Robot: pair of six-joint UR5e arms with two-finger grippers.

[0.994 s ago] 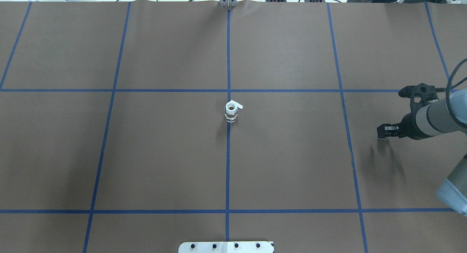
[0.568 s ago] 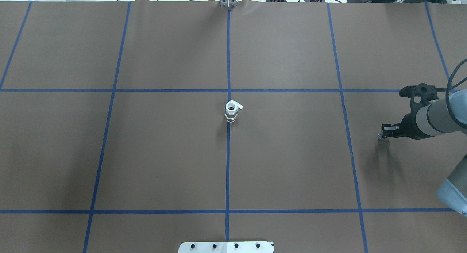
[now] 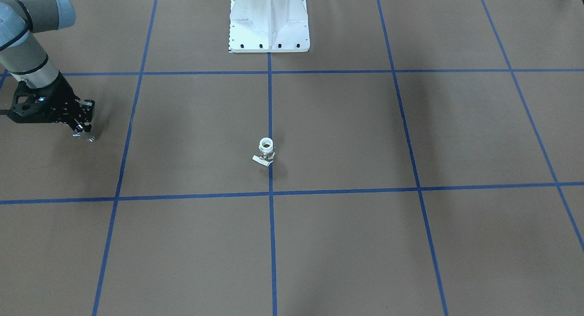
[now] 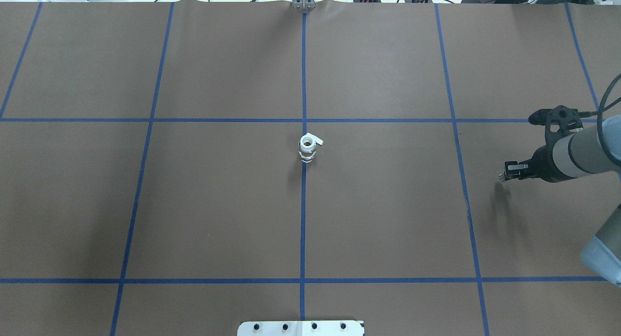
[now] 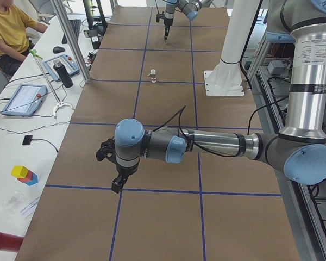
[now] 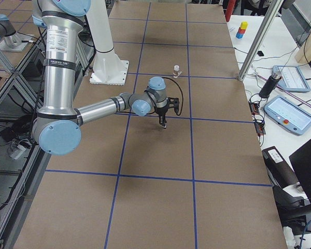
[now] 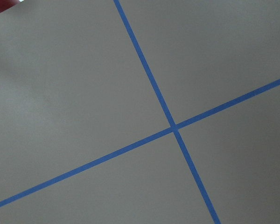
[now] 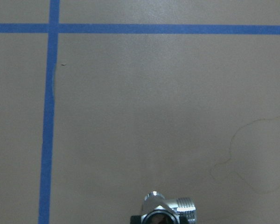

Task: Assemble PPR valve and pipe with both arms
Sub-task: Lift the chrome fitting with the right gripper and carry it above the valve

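Note:
A white PPR valve [image 4: 307, 148] with a small handle stands upright on the centre tape line of the brown table; it also shows in the front view [image 3: 266, 152] and the left view [image 5: 152, 75]. My right gripper [image 4: 504, 175] hovers far to the valve's right, just above the table, shut on a small chrome fitting [image 8: 165, 212]. The front view shows the same gripper [image 3: 83, 132]. My left gripper [image 5: 117, 185] shows only in the left view, high over a tape crossing, far from the valve. I cannot tell whether it is open or shut.
The white bolted pedestal [image 3: 269, 24] stands at the robot's edge of the table. Blue tape lines [image 7: 172, 127] divide the brown mat into squares. A side bench with tablets [image 5: 24, 98] and a seated person runs along the far edge.
My right gripper has shifted slightly left and toward the far side. The valve has not moved.

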